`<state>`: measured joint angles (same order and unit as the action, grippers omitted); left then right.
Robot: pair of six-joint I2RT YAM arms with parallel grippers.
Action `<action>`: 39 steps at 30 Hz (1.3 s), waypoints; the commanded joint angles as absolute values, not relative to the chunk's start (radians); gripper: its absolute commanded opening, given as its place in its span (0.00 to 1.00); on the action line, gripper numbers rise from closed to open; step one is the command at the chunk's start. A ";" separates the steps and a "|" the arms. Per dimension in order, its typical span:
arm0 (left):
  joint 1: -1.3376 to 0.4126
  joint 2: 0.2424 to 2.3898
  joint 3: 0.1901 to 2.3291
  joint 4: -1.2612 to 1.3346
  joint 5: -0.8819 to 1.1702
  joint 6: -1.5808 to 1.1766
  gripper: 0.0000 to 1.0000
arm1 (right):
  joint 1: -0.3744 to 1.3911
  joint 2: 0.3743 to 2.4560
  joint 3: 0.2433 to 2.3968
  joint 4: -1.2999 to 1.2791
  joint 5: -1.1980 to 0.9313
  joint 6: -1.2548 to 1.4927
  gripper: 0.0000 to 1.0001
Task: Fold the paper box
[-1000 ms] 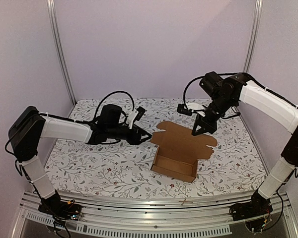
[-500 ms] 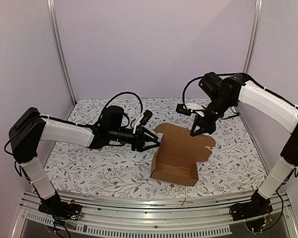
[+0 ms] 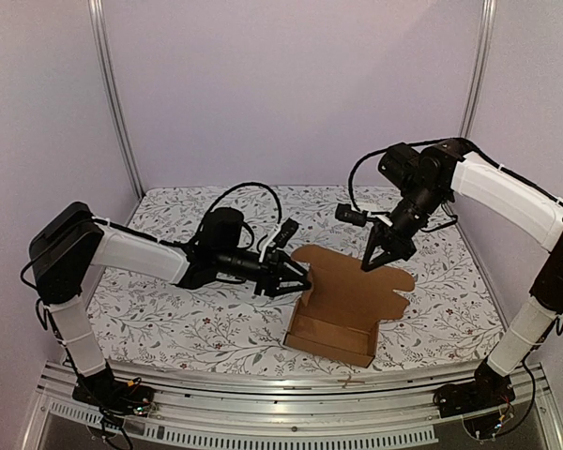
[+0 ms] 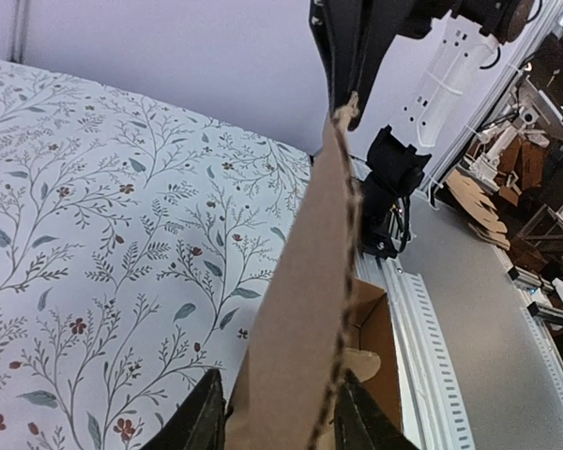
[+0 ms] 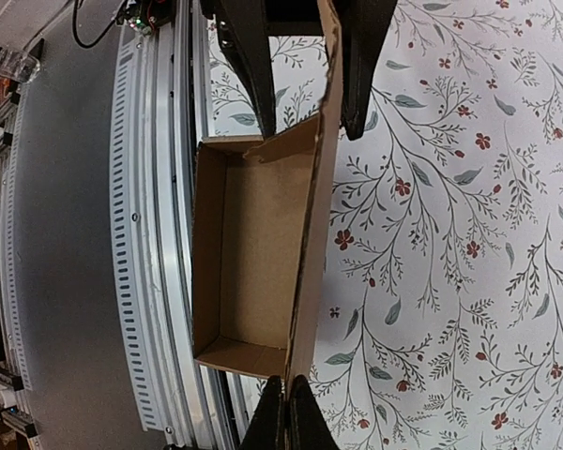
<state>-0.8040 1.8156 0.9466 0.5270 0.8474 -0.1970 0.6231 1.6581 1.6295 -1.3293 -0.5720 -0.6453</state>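
The paper box [image 3: 333,323] is a brown cardboard tray with its walls up, near the front of the table, and its lid flap [image 3: 352,281] rises at the back. My right gripper [image 3: 374,260] is shut on the middle of the lid's back edge, which shows thin between its tips in the right wrist view [image 5: 287,412]. My left gripper [image 3: 300,279] is open at the lid's left end. In the left wrist view [image 4: 280,427] the lid [image 4: 305,281] stands between the spread fingers. The right wrist view shows the open tray [image 5: 253,253] and the left fingers [image 5: 247,66] either side of the lid.
A floral cloth [image 3: 188,319] covers the table. A slotted aluminium rail [image 3: 291,398] runs along the near edge, right beside the box, and shows in the right wrist view [image 5: 159,234]. Metal frame posts [image 3: 113,103] stand at the back corners.
My left gripper has moved right to the lid's left end and now straddles it. My right gripper has shifted slightly forward with the lid, which stands steeper.
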 commanded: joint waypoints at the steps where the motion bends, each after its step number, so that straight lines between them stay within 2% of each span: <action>1: -0.835 1.834 0.964 0.608 0.851 -0.211 0.47 | 0.629 1.669 1.672 -1.403 -0.765 -0.742 0.00; 4: -0.839 1.833 0.964 0.608 0.819 -0.198 0.50 | 0.629 1.686 1.690 -1.454 -0.785 -0.784 0.00; 8: -0.839 1.830 0.966 0.589 0.811 -0.181 0.47 | 0.629 1.688 1.690 -1.463 -0.780 -0.794 0.00; 17: -0.845 1.847 0.982 0.584 0.880 -0.200 0.12 | 0.628 1.661 1.694 -1.388 -0.772 -0.745 0.00; 25: -0.844 1.825 0.939 0.668 0.873 -0.257 0.00 | 0.618 1.662 1.675 -1.314 -0.711 -0.689 0.04; 28: -0.836 1.807 0.909 0.702 0.847 -0.281 0.00 | 0.581 1.661 1.673 -1.309 -0.720 -0.661 0.12; 32: -0.813 1.762 0.851 0.762 0.793 -0.328 0.00 | 0.440 1.614 1.632 -1.287 -0.789 -0.631 0.29; 36: -0.787 1.728 0.804 0.808 0.712 -0.375 0.00 | 0.312 1.537 1.530 -1.173 -0.833 -0.553 0.39; 39: -0.776 1.723 0.765 0.909 0.680 -0.438 0.00 | 0.285 1.507 1.448 -1.097 -0.777 -0.493 0.43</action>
<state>-0.8009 1.7569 0.8066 0.7586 0.7586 -0.3481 0.3096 1.5677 1.5272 -1.2095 -0.7822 -0.5858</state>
